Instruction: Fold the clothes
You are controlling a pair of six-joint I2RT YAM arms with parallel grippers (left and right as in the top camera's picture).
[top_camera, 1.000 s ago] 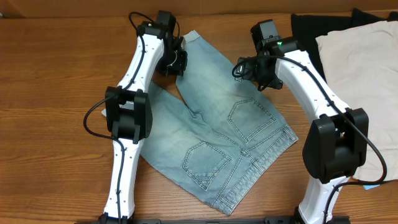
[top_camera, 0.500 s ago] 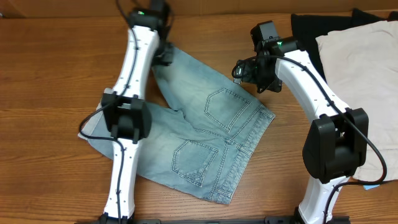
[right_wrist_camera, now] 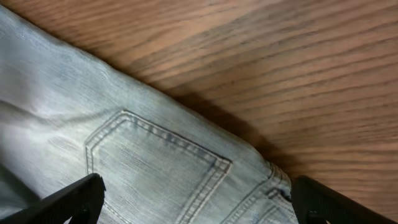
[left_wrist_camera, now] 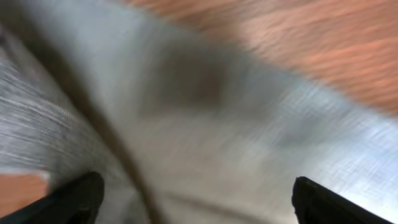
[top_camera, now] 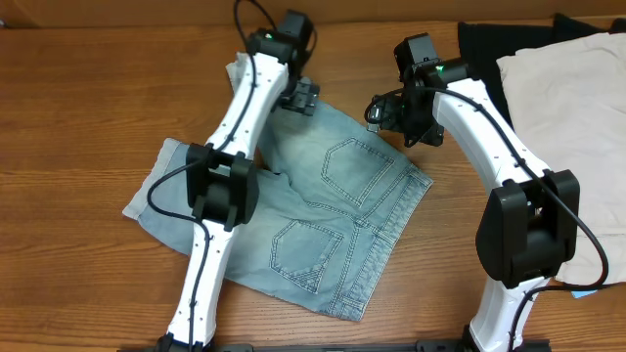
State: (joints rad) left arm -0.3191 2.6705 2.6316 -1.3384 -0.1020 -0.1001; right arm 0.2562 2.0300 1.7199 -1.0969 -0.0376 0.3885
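The clothes, faded light-blue denim shorts (top_camera: 337, 210), lie flat on the wooden table with both back pockets up and the waistband toward the lower right. One leg hem reaches the far edge near the left arm, and the other leg lies at the left. My left gripper (top_camera: 304, 97) hovers open just over the upper leg. The left wrist view is blurred, with denim (left_wrist_camera: 205, 118) under the wide-apart left gripper (left_wrist_camera: 198, 194). My right gripper (top_camera: 383, 111) stands open over the shorts' right edge. In its wrist view a stitched pocket (right_wrist_camera: 155, 168) lies below the empty right gripper (right_wrist_camera: 196, 190).
A large cream-white garment (top_camera: 577, 127) lies at the right, over a black garment (top_camera: 484, 49) at the far right back. Bare wood table (top_camera: 78, 117) shows to the left of the shorts and also in front of them.
The left gripper pulled a leg up and left, spreading the shorts, then opened, let go and swung right. The right arm has barely moved.
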